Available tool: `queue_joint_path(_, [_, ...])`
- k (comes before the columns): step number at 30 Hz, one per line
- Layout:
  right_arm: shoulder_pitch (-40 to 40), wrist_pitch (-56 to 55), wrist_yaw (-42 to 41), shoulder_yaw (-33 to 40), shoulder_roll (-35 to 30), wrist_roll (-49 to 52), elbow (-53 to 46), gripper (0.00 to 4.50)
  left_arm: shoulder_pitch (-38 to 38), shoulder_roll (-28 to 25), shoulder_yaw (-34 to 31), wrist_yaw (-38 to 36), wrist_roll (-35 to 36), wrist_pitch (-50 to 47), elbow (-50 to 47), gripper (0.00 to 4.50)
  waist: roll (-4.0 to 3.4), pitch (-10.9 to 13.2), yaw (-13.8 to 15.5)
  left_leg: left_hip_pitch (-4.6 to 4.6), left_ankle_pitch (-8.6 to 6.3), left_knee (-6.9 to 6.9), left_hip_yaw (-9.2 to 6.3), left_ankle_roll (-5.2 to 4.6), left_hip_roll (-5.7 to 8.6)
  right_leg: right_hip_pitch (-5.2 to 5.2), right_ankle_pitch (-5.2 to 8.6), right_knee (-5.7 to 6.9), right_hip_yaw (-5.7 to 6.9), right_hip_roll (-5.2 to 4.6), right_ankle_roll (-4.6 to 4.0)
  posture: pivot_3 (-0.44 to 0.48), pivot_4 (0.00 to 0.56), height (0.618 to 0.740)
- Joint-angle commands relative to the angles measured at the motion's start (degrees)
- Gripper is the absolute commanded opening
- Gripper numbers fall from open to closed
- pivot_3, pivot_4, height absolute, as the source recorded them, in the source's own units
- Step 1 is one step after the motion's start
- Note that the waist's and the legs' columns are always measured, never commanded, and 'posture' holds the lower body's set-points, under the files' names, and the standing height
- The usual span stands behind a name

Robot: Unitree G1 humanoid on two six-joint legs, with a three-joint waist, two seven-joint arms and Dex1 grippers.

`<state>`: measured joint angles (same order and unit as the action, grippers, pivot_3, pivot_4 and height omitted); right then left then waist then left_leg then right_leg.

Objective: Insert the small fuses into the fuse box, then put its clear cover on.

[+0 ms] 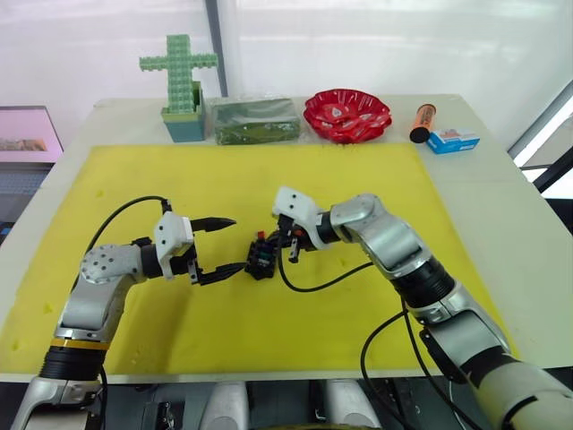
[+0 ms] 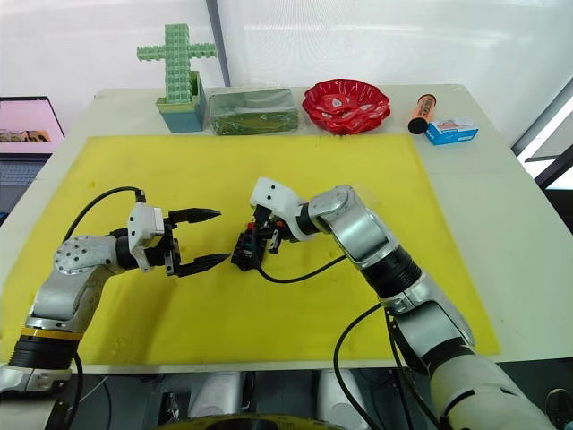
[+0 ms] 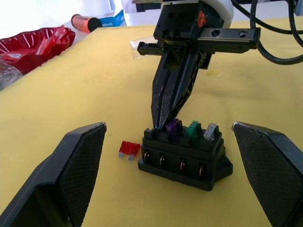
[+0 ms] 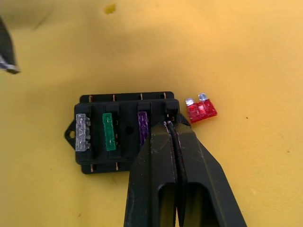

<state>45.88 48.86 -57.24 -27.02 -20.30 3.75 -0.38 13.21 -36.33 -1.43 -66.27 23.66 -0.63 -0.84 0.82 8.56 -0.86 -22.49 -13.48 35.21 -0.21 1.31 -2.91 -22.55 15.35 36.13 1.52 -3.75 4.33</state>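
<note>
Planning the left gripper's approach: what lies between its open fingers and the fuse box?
Only bare yellow mat lies between the left gripper and the fuse box, as the left wrist view shows; the red fuse sits off beside the box.

One black fuse box (image 3: 182, 158) sat on yellow mat (image 1: 269, 179). Four small fuses counted: three seated in box, grey (image 4: 83, 132), green (image 4: 109, 131), purple (image 4: 143, 127); one red (image 4: 201, 110) lay loose just beside it. Two grippers present: left (image 1: 228, 245), right (image 1: 269, 251). One red bowl (image 1: 347, 115) behind.
</note>
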Motion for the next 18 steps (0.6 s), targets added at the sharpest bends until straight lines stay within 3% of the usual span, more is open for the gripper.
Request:
queue_joint_path(1, [-1.4, 1.7, -2.4, -3.3, 0.2, 2.0, -2.2, 0.04, 0.2, -0.5, -0.9, -0.1, 0.1, 0.9, -1.2, 4.5, 0.0, 0.0, 0.0, 0.0, 0.0, 0.0, 0.0, 0.0, 0.0, 0.0, 0.0, 0.0, 0.0, 0.0, -0.01, 0.0, 0.15, 0.74])
queue_joint_path(18, [0.4, -0.2, -2.9, -2.4, 0.2, 4.0, -2.9, 0.04, -0.3, -1.1, -1.7, 0.1, 0.3, 0.9, -1.2, 4.5, 0.0, 0.0, -0.1, 0.0, 0.0, -0.08, 0.0, 0.0, -0.03, -0.05, 0.04, 0.0, 0.0, 0.04, -0.07, 0.0, 0.15, 0.74])
